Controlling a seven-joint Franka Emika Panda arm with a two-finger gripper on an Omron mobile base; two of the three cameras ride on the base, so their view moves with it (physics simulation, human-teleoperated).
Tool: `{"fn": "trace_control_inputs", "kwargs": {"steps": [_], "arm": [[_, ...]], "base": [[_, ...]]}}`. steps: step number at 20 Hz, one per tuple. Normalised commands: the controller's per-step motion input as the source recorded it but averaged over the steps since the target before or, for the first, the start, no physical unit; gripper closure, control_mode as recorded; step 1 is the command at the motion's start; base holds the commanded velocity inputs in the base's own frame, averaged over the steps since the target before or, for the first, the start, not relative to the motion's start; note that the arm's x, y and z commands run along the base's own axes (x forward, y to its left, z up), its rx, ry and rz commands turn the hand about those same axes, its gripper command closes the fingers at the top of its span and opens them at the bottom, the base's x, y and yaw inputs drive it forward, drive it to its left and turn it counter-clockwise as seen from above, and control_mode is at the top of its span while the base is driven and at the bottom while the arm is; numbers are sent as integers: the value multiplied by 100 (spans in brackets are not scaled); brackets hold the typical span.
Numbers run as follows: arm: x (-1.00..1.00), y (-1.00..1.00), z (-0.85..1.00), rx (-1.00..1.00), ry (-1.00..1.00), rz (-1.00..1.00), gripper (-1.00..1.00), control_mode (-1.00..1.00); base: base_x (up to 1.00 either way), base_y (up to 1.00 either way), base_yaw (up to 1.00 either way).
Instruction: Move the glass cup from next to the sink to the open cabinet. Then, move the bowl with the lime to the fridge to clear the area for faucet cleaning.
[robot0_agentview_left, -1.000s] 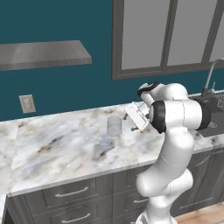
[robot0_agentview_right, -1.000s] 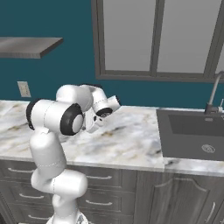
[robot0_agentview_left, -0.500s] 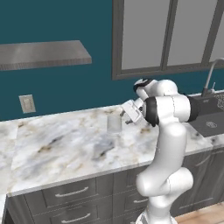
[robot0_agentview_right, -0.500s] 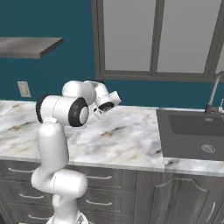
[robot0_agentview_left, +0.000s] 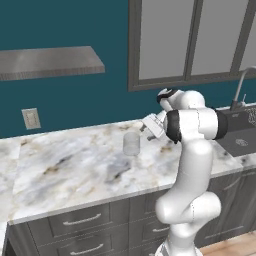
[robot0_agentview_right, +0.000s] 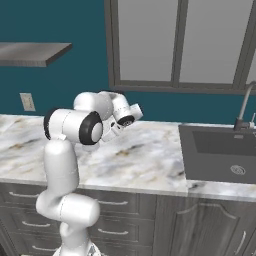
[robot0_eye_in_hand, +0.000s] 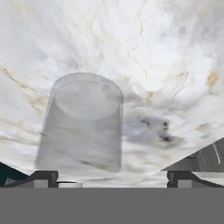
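Marble, white veined with grey and ochre, forms the table (robot0_agentview_left: 75, 170) that spans the scene, with grey drawers below it and a glazed wall cabinet (robot0_agentview_right: 175, 42) above. At the right end the sink (robot0_agentview_right: 222, 152) is recessed into the top, and the faucet (robot0_agentview_right: 245, 105) rises at its back edge. The white arm (robot0_agentview_left: 192, 165) stands at the table's front edge and reaches forward and left, carrying the tool (robot0_agentview_left: 152, 126) just beside the glass cup (robot0_agentview_left: 131, 143), which stands upright on the marble, well apart from the sink. In the hand view the glass cup (robot0_eye_in_hand: 81, 127) sits slightly left of centre, and the two dark fingertips (robot0_eye_in_hand: 43, 177) stand wide apart at the bottom edge, the left one level with the cup's left wall and the right one well clear of its right wall; the tool is spread wide and holds nothing. Judged from this, the step in hand is the approach to grasp the cup, the first part of the task. The next move calls for advancing until the fingers bracket the cup, shifting a little toward it to centre the grip, then closing gently on the thin wall. The cup's transparency makes its rim hard to trace against the veining, and the right base view hides it behind the arm.
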Motion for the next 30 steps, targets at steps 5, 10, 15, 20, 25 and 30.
{"fn": "trace_control_inputs", "kwargs": {"steps": [5,10,15,20,25,30], "arm": [[-4,-1,-11,0,-1,0,-100,-100],[8,0,-48,0,0,-2,-100,-100],[14,0,-40,0,0,-6,-100,-100],[15,6,-2,0,0,-2,-100,-100],[1,11,2,0,0,-6,-100,-100],[0,16,10,0,6,-7,-100,-100]], "base": [[0,0,0],[0,0,0],[0,0,0],[0,0,0],[0,0,0],[0,0,0]]}}
